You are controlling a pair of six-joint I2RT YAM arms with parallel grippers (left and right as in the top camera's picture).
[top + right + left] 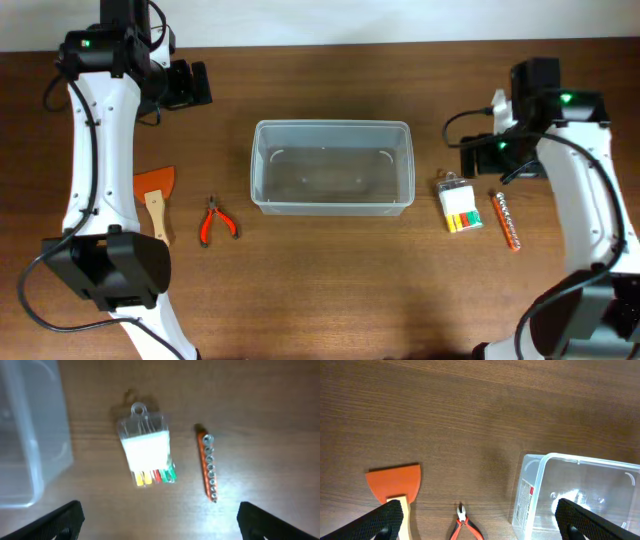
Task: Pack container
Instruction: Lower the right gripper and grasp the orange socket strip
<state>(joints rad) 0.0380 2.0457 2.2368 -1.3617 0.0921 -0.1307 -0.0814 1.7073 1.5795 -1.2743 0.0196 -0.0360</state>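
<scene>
The clear plastic container stands empty at the table's middle; it also shows in the left wrist view and at the left edge of the right wrist view. Left of it lie orange-handled pliers and an orange scraper with a wooden handle. Right of it lie a small clear packet with coloured pieces and an orange socket rail. My left gripper is open and empty, raised at the back left. My right gripper is open and empty above the packet.
The wooden table carries only these items. Both arm bases sit at the front corners.
</scene>
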